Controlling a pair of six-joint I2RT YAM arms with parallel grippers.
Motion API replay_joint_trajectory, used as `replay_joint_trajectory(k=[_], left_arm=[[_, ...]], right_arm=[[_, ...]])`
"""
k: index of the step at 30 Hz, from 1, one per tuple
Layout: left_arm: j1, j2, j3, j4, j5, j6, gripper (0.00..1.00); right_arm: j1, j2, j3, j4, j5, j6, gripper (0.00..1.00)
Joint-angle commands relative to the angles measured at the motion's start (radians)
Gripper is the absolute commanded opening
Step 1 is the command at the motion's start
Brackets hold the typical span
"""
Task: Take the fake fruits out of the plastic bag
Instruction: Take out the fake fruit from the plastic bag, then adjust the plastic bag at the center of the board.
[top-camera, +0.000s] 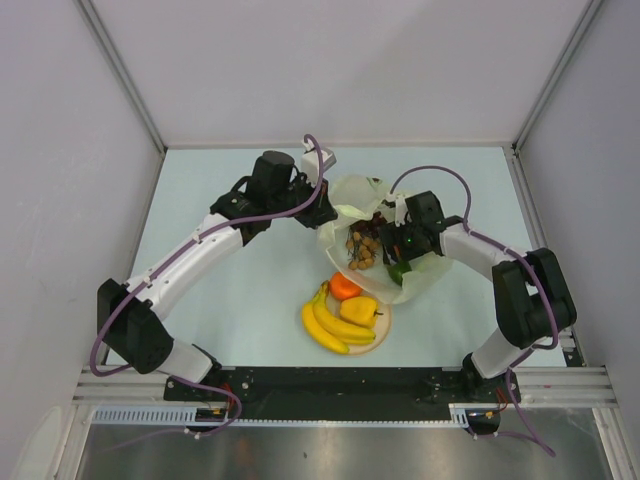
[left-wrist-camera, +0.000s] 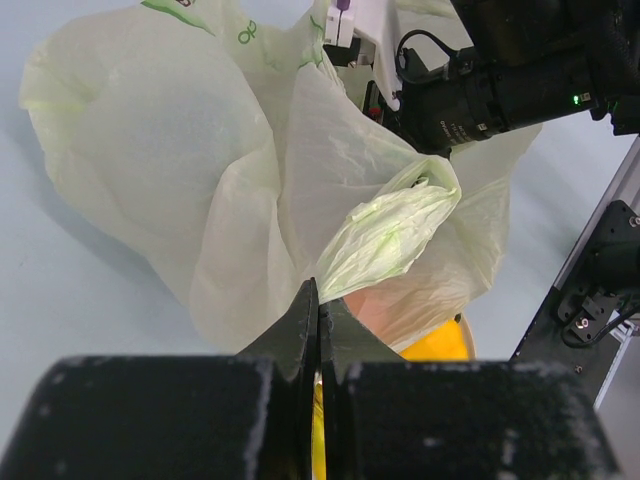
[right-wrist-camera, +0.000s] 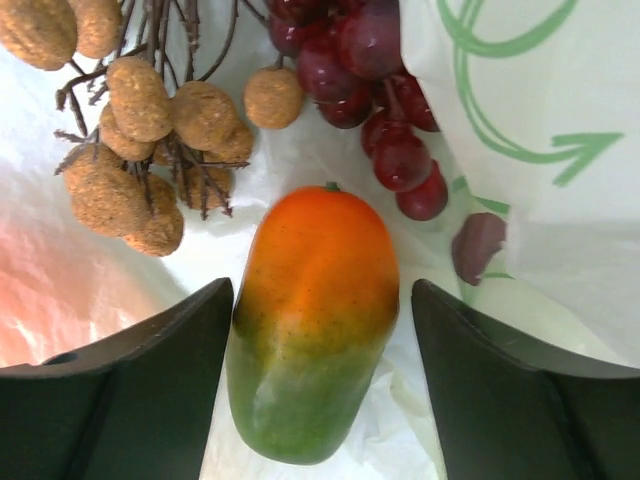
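The pale yellow-green plastic bag lies open at mid-table, also in the left wrist view. My left gripper is shut on the bag's left edge film. My right gripper is inside the bag, open, its fingers on either side of the red-green mango. The dark red grape bunch and a brown knobbly fruit cluster lie in the bag beyond the mango. The banana bunch, orange and yellow pepper-like piece lie on the plate.
The round cream plate sits just in front of the bag. Grey walls close in the table on the left, right and back. The black rail with the arm bases runs along the near edge.
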Motion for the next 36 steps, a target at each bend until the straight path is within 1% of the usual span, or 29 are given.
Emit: replay_joint_trajectory(k=[1,2,3,5,6,8,9,14,15,18,19,23,24,25,27,28,31,32,34,35,36], left_arm=[[-0.002,-0.006,-0.001,0.046,0.022,-0.015,0.00],[-0.004,-0.004,0.001,0.045,0.022,-0.015,0.00],[-0.002,-0.003,0.001,0.045,0.022,-0.015,0.00],[-0.004,-0.003,0.002,0.046,0.024,-0.016,0.00],[-0.002,-0.001,0.002,0.045,0.024,-0.018,0.00],[-0.004,-0.001,0.007,0.045,0.022,-0.018,0.00],[-0.004,-0.001,0.008,0.043,0.022,-0.018,0.00],[-0.002,0.002,0.010,0.039,0.018,-0.013,0.00],[-0.004,0.005,0.010,0.037,0.018,-0.013,0.00],[-0.004,0.016,0.019,0.039,0.028,-0.022,0.00],[-0.004,0.020,0.022,0.037,0.031,-0.025,0.00],[-0.004,0.042,0.062,0.031,0.031,-0.021,0.00],[-0.004,0.049,0.074,0.026,0.031,-0.015,0.00],[-0.004,0.066,0.085,0.025,0.031,-0.013,0.00],[-0.005,0.092,0.131,0.020,0.034,-0.005,0.00],[-0.005,0.108,0.151,0.020,0.034,0.004,0.00],[-0.004,0.199,0.261,0.013,0.022,0.028,0.00],[-0.005,0.262,0.353,0.005,0.018,0.037,0.00],[-0.004,0.347,0.471,-0.013,0.008,0.060,0.00],[-0.002,0.386,0.608,-0.018,0.001,0.067,0.00],[0.005,0.470,0.680,-0.020,-0.008,0.076,0.00]], right_arm=[[-0.003,-0.007,0.002,0.018,0.023,-0.049,0.70],[-0.005,-0.013,0.003,0.016,0.016,-0.059,0.67],[-0.003,-0.017,0.002,0.014,-0.003,-0.080,0.60],[0.001,-0.035,0.003,0.008,-0.015,-0.099,0.54],[0.003,-0.044,0.003,0.001,-0.032,-0.123,0.50],[0.015,-0.072,0.007,-0.015,-0.055,-0.152,0.46],[0.021,-0.110,0.014,-0.039,-0.081,-0.172,0.43],[0.060,-0.262,0.023,-0.134,-0.167,-0.249,0.42],[0.067,-0.308,0.022,-0.169,-0.209,-0.269,0.42],[0.080,-0.378,0.020,-0.222,-0.288,-0.355,0.40],[0.080,-0.433,0.019,-0.228,-0.311,-0.416,0.39],[0.101,-0.558,0.013,-0.252,-0.389,-0.561,0.39],[0.110,-0.578,0.013,-0.266,-0.417,-0.592,0.39],[0.145,-0.617,0.013,-0.275,-0.426,-0.621,0.39],[0.193,-0.645,0.013,-0.320,-0.429,-0.706,0.37],[0.248,-0.661,0.010,-0.340,-0.434,-0.739,0.37],[0.322,-0.707,-0.026,-0.418,-0.431,-0.885,0.37],[0.354,-0.716,-0.032,-0.436,-0.423,-0.913,0.37],[0.369,-0.724,-0.044,-0.469,-0.417,-0.944,0.37],[0.385,-0.728,-0.046,-0.470,-0.406,-0.942,0.37],[0.389,-0.733,-0.046,-0.481,-0.405,-0.939,0.37]])
